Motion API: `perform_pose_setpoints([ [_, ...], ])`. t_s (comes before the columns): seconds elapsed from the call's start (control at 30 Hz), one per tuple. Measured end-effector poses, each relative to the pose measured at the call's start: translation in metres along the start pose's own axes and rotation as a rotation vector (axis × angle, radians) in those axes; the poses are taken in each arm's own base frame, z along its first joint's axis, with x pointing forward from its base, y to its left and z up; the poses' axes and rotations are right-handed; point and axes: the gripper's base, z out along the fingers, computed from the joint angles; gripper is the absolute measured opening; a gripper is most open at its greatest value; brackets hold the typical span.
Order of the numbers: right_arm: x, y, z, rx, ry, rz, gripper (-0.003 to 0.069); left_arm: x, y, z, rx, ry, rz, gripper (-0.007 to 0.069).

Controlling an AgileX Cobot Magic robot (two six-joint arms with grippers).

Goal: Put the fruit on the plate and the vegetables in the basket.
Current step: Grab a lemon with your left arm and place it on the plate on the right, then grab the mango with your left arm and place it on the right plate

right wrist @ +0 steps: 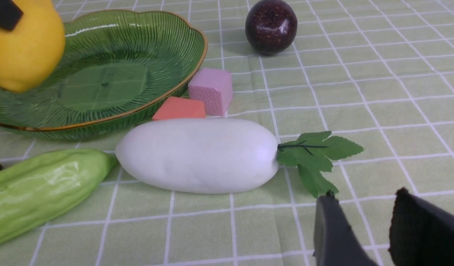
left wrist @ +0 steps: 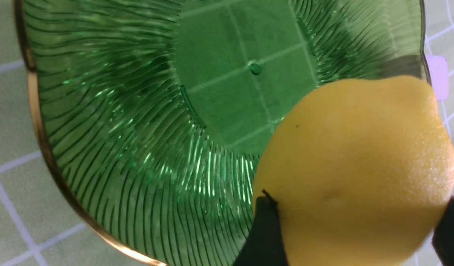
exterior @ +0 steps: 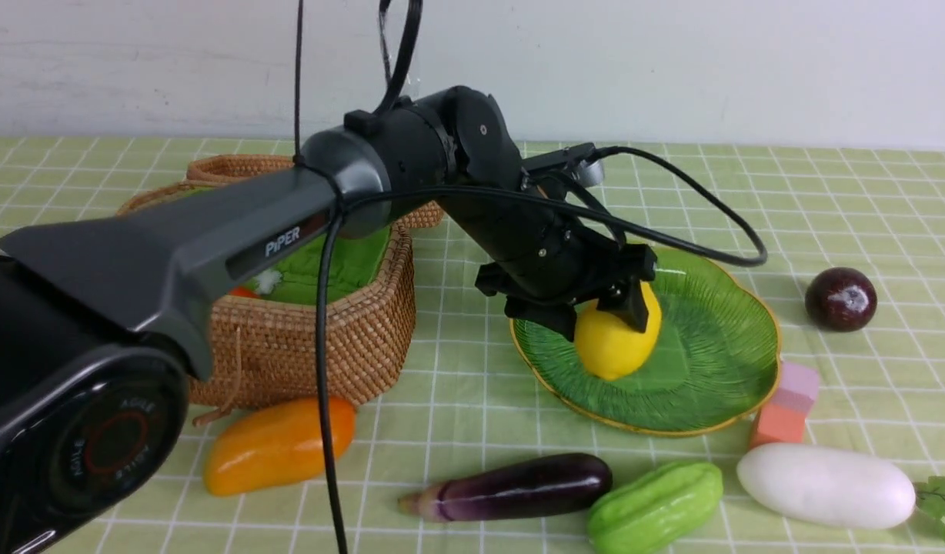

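While left gripper (exterior: 599, 319) brackets lemon (exterior: 615, 346) over plate (exterior: 719, 346) (clamped or loosed: cannot tell), right gripper (right wrist: 363, 207) empty, jaws apart; mango (exterior: 276, 442), purple fruit (exterior: 840, 298), eggplant (exterior: 519, 485), gourd (exterior: 657, 504), radish (exterior: 826, 485) unsorted.

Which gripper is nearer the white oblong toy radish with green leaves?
Right. The right gripper hangs close by the radish, at its leaves; the left gripper sits around the yellow lemon over the green glass plate.

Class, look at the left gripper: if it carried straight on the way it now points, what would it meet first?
The left gripper points down with the lemon between its fingers, so the lemon would press first onto the green plate; whether they already touch is unclear.
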Motion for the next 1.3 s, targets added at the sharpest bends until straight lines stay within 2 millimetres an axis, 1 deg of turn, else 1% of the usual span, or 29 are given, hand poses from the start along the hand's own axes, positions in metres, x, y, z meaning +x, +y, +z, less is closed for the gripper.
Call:
perform_pose_setpoints([
  [0.07, 0.0, 0.0, 0.0, 0.0, 0.0, 0.0, 0.0242, -0.001, -0.001, -0.001, 0.001, -0.006, -0.001, 0.0633],
  [0.13, 0.0, 0.0, 0.0, 0.0, 0.0, 0.0, 0.0242, -0.001, -0.001, -0.001, 0.001, -0.008, -0.003, 0.0661],
  [0.27, 0.0, 0.0, 0.0, 0.0, 0.0, 0.0, 0.0242, -0.001, 0.0, -0.001, -0.005, -0.008, -0.011, 0.0668],
  [0.37, 0.0, 0.0, 0.0, 0.0, 0.0, 0.0, 0.0242, -0.001, -0.001, -0.011, -0.04, 0.002, -0.001, 0.0668],
  [0.43, 0.0, 0.0, 0.0, 0.0, 0.0, 0.0, 0.0242, -0.002, -0.004, -0.027, -0.082, 0.003, 0.01, 0.0666],
  [0.5, 0.0, 0.0, 0.0, 0.0, 0.0, 0.0, 0.0242, -0.002, -0.005, -0.059, -0.182, 0.003, 0.043, 0.0662],
  [0.53, 0.0, 0.0, 0.0, 0.0, 0.0, 0.0, 0.0242, -0.001, -0.006, -0.079, -0.244, 0.005, 0.069, 0.0655],
  [0.57, 0.0, 0.0, 0.0, 0.0, 0.0, 0.0, 0.0242, -0.001, -0.008, -0.082, -0.241, -0.002, 0.07, 0.0655],
  [0.6, 0.0, 0.0, 0.0, 0.0, 0.0, 0.0, 0.0242, 0.002, -0.01, -0.11, -0.329, 0.01, 0.107, 0.0643],
  [0.63, 0.0, 0.0, 0.0, 0.0, 0.0, 0.0, 0.0242, 0.004, -0.012, -0.126, -0.376, 0.007, 0.127, 0.0633],
  [0.7, 0.0, 0.0, 0.0, 0.0, 0.0, 0.0, 0.0242, 0.007, -0.015, -0.147, -0.424, -0.011, 0.149, 0.0613],
  [0.73, 0.0, 0.0, 0.0, 0.0, 0.0, 0.0, 0.0242, 0.01, -0.018, -0.16, -0.438, -0.03, 0.16, 0.0598],
  [0.8, 0.0, 0.0, 0.0, 0.0, 0.0, 0.0, 0.0242, 0.018, -0.023, -0.183, -0.449, -0.058, 0.181, 0.0568],
  [0.83, 0.0, 0.0, 0.0, 0.0, 0.0, 0.0, 0.0242, 0.021, -0.024, -0.188, -0.452, -0.06, 0.189, 0.0559],
  [0.87, 0.0, 0.0, 0.0, 0.0, 0.0, 0.0, 0.0242, 0.032, -0.024, -0.196, -0.457, -0.048, 0.202, 0.0533],
  [0.9, 0.0, 0.0, 0.0, 0.0, 0.0, 0.0, 0.0242, 0.035, -0.024, -0.2, -0.456, -0.049, 0.207, 0.0526],
  [0.93, 0.0, 0.0, 0.0, 0.0, 0.0, 0.0, 0.0242, 0.045, -0.022, -0.204, -0.463, -0.028, 0.211, 0.0514],
  [0.97, 0.0, 0.0, 0.0, 0.0, 0.0, 0.0, 0.0242, 0.052, -0.019, -0.204, -0.468, -0.011, 0.212, 0.0508],
  [1.03, 0.0, 0.0, 0.0, 0.0, 0.0, 0.0, 0.0242, 0.067, -0.009, -0.198, -0.49, 0.048, 0.202, 0.05],
  [1.1, 0.0, 0.0, 0.0, 0.0, 0.0, 0.0, 0.0242, 0.089, 0.008, -0.184, -0.524, 0.14, 0.194, 0.0497],
  [1.17, 0.0, 0.0, 0.0, 0.0, 0.0, 0.0, 0.0242, 0.106, 0.024, -0.168, -0.551, 0.201, 0.21, 0.0496],
  [1.2, 0.0, 0.0, 0.0, 0.0, 0.0, 0.0, 0.0242, 0.111, 0.03, -0.163, -0.562, 0.21, 0.232, 0.0497],
  [1.3, 0.0, 0.0, 0.0, 0.0, 0.0, 0.0, 0.0242, 0.135, 0.057, -0.14, -0.623, 0.288, 0.345, 0.0497],
])
